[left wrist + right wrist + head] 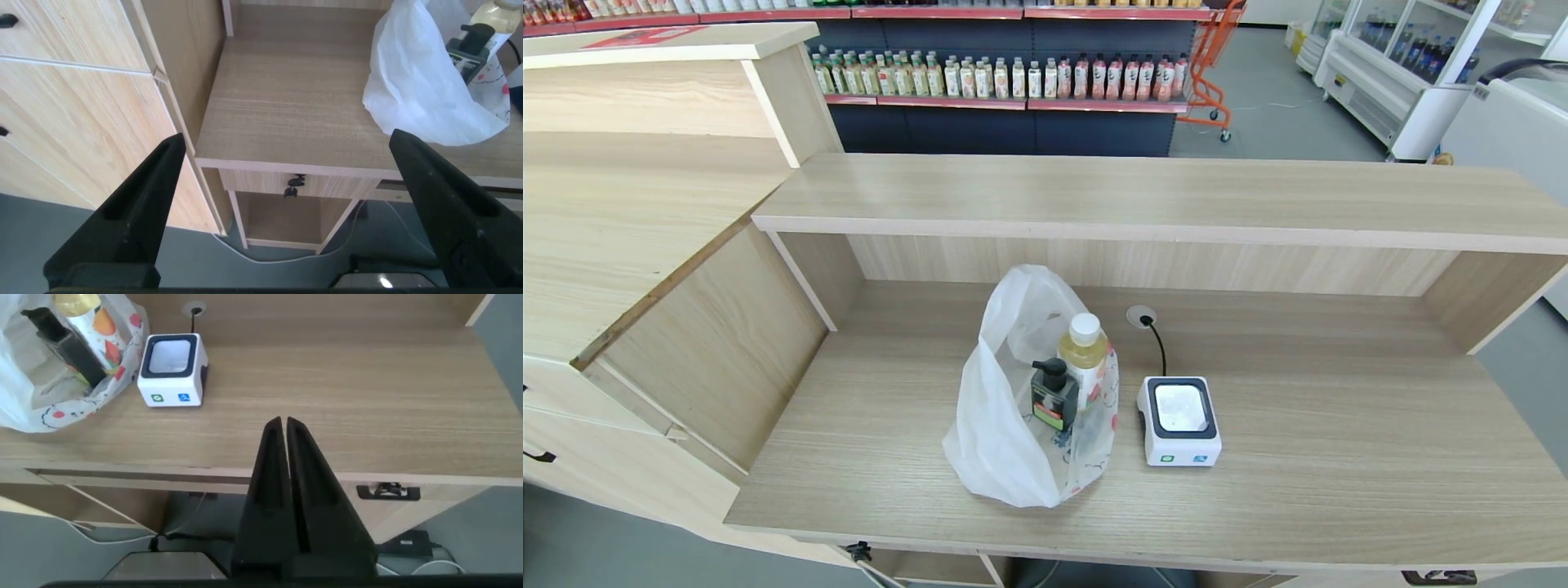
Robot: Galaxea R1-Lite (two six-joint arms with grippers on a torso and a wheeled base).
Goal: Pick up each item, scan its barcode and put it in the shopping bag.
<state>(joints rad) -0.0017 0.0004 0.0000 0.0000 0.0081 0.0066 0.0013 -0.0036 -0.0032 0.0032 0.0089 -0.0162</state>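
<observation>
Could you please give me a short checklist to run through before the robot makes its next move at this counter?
1. Drink bottle and pump bottle inside the shopping bag: ok.
2. Bag upright, mouth open: ok.
3. Scanner window uncovered: ok.
4. Left tool open, holding nothing: ok.
5. Right tool shut, holding nothing: ok.
6. Both barcodes scanned: cannot tell.
</observation>
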